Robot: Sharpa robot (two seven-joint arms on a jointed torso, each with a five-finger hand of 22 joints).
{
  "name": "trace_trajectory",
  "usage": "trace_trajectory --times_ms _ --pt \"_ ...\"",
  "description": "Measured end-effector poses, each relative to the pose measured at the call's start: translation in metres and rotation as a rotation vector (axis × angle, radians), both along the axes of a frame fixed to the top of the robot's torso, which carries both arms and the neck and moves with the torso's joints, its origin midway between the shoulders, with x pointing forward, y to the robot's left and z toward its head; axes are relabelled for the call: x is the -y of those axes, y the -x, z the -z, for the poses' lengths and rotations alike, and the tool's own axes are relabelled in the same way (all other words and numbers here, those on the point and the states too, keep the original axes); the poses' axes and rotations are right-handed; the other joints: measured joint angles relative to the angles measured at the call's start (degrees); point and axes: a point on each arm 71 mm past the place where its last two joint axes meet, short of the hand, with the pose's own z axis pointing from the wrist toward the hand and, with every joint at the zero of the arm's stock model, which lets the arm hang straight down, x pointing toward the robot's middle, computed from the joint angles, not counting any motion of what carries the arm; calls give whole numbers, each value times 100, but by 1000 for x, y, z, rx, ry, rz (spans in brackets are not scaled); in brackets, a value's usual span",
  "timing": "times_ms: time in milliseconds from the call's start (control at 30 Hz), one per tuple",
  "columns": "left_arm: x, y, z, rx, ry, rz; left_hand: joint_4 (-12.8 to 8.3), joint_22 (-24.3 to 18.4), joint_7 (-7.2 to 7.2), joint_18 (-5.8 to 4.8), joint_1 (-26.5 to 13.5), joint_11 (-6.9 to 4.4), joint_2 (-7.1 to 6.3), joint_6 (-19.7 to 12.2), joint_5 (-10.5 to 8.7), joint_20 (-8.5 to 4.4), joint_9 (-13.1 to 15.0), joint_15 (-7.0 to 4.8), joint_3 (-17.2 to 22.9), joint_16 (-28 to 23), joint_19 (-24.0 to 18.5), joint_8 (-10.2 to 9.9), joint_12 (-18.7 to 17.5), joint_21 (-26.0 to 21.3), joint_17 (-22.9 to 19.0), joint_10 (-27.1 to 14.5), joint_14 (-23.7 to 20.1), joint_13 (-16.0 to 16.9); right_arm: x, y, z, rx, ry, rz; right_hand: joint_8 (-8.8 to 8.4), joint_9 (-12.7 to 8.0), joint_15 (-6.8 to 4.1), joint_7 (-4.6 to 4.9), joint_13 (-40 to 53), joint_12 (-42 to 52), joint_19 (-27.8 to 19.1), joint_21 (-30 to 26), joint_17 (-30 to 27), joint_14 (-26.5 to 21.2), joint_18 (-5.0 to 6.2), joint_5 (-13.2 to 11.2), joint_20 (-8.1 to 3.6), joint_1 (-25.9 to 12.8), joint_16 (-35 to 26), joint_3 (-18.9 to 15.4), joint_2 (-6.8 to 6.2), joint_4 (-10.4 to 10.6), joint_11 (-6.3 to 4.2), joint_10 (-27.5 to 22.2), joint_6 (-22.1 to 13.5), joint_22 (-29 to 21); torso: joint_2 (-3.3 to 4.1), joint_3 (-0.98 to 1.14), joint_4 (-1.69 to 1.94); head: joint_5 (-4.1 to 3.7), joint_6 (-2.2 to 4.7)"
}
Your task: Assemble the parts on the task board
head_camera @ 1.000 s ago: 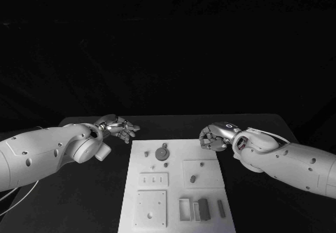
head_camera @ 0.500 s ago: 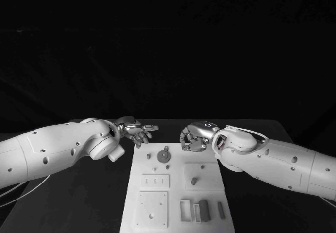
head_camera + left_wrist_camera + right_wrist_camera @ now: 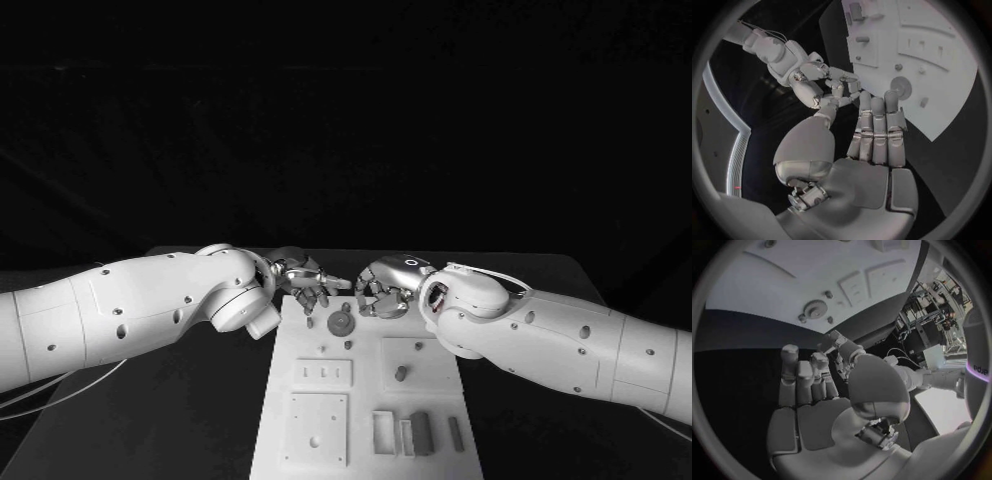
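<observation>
The white task board [image 3: 433, 400] lies in the middle of the black table. Near its far end sits a round grey gear [image 3: 340, 321] with small pegs [image 3: 309, 322] beside it. My left hand [image 3: 306, 280] and right hand [image 3: 387, 285] hover side by side over the board's far edge, fingertips nearly meeting above the gear. In the left wrist view my left hand [image 3: 873, 135] has straight fingers and nothing in the palm, with the gear [image 3: 900, 87] just beyond them. The right wrist view has my right hand [image 3: 811, 390] with a bare palm too.
Farther down the board are a slotted oblong [image 3: 320, 373], a plate with a peg [image 3: 400, 373], a large square plate [image 3: 313, 430] and several grey bars [image 3: 420, 432] at the near right. Both white forearms flank the board's far half.
Both hands have swung inward from the board's far corners and now almost meet over its far edge. Nothing on the board has moved.
</observation>
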Motion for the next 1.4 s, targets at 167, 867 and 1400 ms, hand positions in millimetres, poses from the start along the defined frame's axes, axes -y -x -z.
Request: trace_trajectory --times_ms 167,867,1400 --pt "4 2 1 -13 -11 10 243 23 -21 -9 -64 -1 -64 18 0 0 -25 0 -31 63 0 0 23 0 -39 -2 0 67 -7 3 0 -6 -8 -9 0 4 0 0 -7 0 0 0 5 0 0 0 1 0 0 -15 0 -15 0 0 0 0 -18 -9 4 2 -14" --pt "13 6 8 -51 -96 30 1767 227 -40 -56 738 -22 -2 145 0 -60 -99 -40 -977 355 65 0 23 -46 -260 -18 -40 317 -19 8 -7 -5 -33 -18 -16 7 0 0 -32 22 0 0 10 0 0 0 2 4 0 -16 -5 -15 0 3 0 0 -7 3 6 16 -26" --pt "15 6 9 -58 -111 38 1759 287 -116 -93 1034 -82 156 324 0 -90 -90 -38 -1142 466 157 39 22 -45 -309 64 -37 376 -27 11 -8 1 -35 -31 -17 12 0 0 -39 22 1 0 14 1 1 0 3 23 0 -16 -24 -15 -13 -8 1 0 2 -4 13 8 -34"
